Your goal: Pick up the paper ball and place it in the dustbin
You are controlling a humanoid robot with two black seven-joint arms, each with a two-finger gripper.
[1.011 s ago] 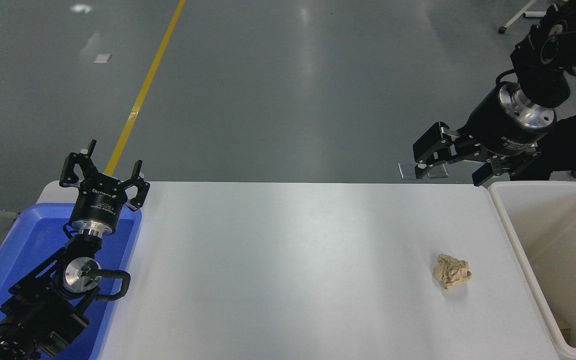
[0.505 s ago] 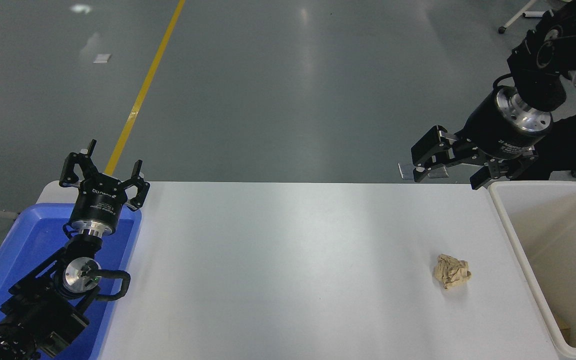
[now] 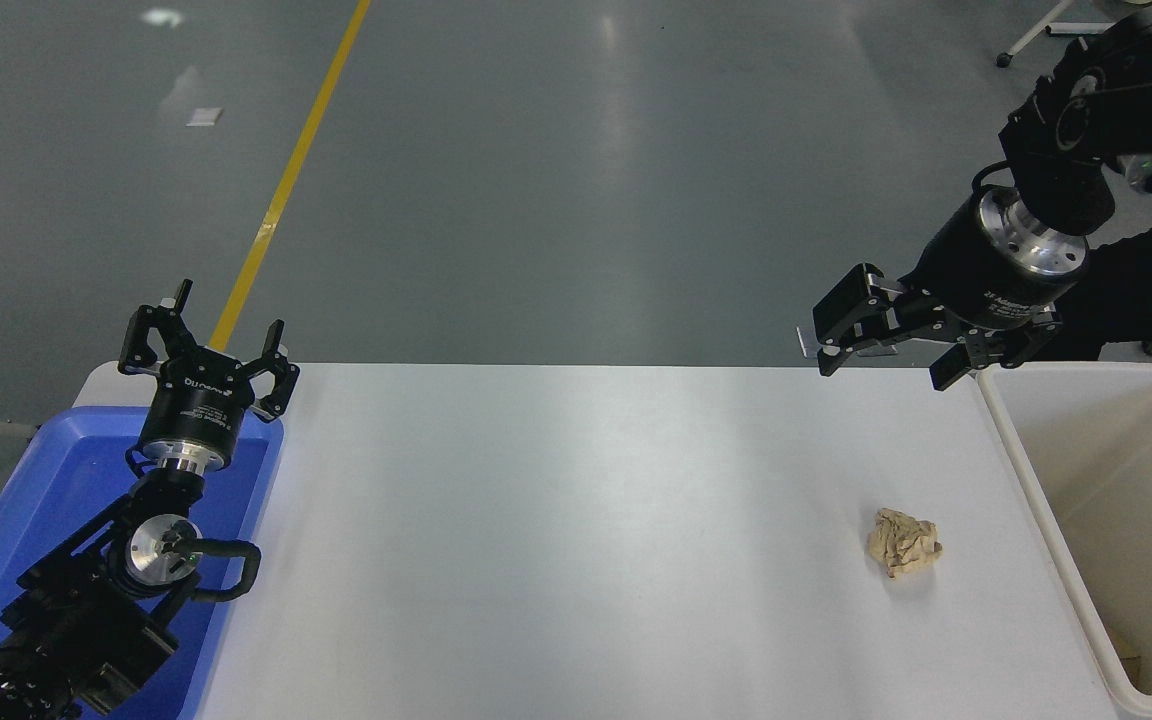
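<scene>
From the head view, I have the right tool (image 3: 881, 352) spread wide and holding nothing, hanging over the worktop's (image 3: 576, 520) far edge. The paper ball (image 3: 904, 542) lies on the worktop nearer me, in line with the tool but not beneath it, just beside the dustbin (image 3: 1031, 500). The left tool (image 3: 206, 350), also spread, sits parked over the blue tray (image 3: 6, 520), so I judge the right arm clearly nearer.

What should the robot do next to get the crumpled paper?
Probably bring the right gripper toward the robot and down over the paper ball. The gripper is open and empty, up by the table's far edge, while the ball lies loose on the table beside the dustbin.
</scene>
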